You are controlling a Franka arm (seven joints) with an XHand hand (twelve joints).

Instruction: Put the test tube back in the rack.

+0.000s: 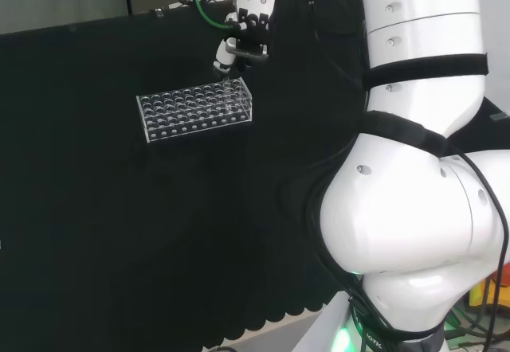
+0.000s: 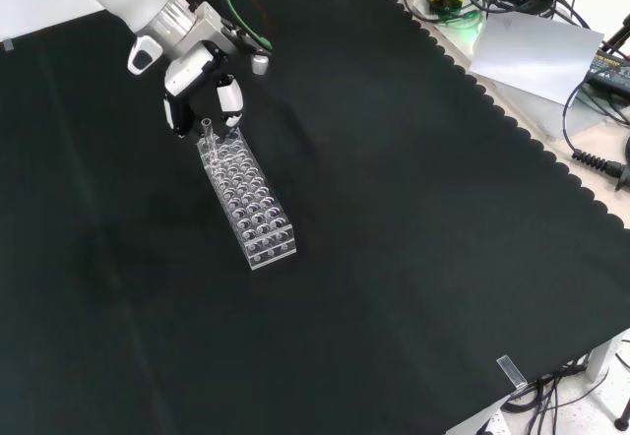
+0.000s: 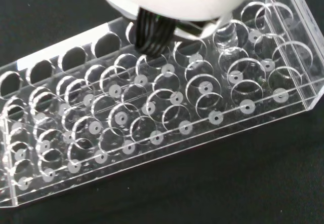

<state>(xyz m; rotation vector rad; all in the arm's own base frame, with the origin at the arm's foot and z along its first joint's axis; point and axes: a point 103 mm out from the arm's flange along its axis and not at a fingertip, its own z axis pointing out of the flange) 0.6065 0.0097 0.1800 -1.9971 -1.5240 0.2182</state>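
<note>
Hand [image 2: 202,86] above the rack's [image 2: 248,199] far end in my front view | fingers [image 2: 230,100] curled, pinching the test tube [image 2: 210,133] | tube near upright, lower end at the second hole from the end | I judge straight lowering next.

White glossy arm [image 1: 414,209], black straps, small screw holes; black-and-white hand [image 2: 202,86], green cable [image 1: 209,13].
</note>
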